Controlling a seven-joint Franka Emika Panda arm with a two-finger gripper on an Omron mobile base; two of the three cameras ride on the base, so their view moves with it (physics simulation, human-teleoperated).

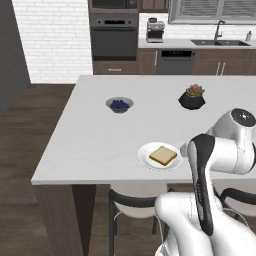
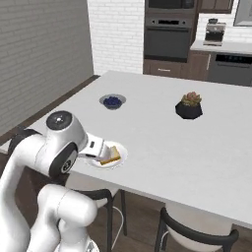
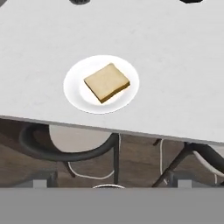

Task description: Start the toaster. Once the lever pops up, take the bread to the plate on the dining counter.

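The off-white kitchen counter (image 1: pixel 90 135) carries the white plate (image 3: pixel 74 87) near its front edge, the bread (image 3: pixel 106 82) lying flat on it, ahead of the released, empty end effector (image 2: pixel 104 152); the right base view hides part of the plate behind that end effector, its fingertips hard to make out.

Glossy white rounded arm (image 1: pixel 220 150) segments, dark joint bands, grey round cap.

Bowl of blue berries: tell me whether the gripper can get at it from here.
Probably yes. The bowl of blue berries stands alone on the dining counter, beyond the plate with the bread; nothing blocks the way.
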